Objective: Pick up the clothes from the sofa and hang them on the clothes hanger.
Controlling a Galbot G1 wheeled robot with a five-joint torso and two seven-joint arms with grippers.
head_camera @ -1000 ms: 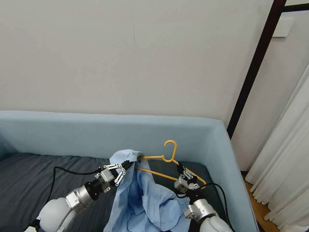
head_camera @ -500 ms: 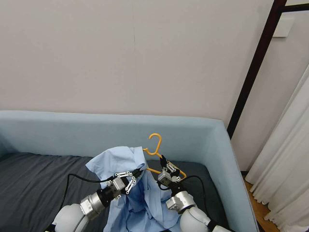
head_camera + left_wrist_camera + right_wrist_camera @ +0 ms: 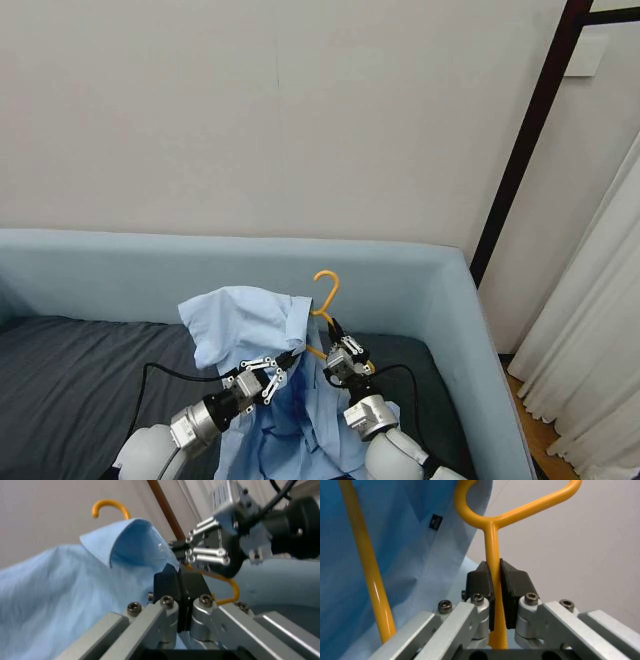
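— From the head camera, how did the arms stand?

— Both reached up from below toward the yellow hanger [image 3: 325, 292]. The right gripper [image 3: 335, 350] sat straight under its hook. The left gripper [image 3: 275, 365] was just beside the hanger on the robot's left, forearm angled upward. The light blue shirt [image 3: 240, 320] was draped over the hanger's left shoulder, its tail hanging below. The sofa [image 3: 100, 262] lay beneath the hanger.

— And the left wrist camera?

— The left gripper [image 3: 176, 579] had its pads pressed together, pinching the shirt's [image 3: 75, 573] front edge below the collar. The hanger's [image 3: 107, 506] hook rose above that collar. The right gripper [image 3: 190, 553] was near, at the hanger's wire.

— The right wrist camera?

— The right gripper [image 3: 494, 585] had its pads clamped on the hanger's [image 3: 490, 536] right shoulder, just by the hook. The shirt [image 3: 395, 536] hung against the hanger's arm.
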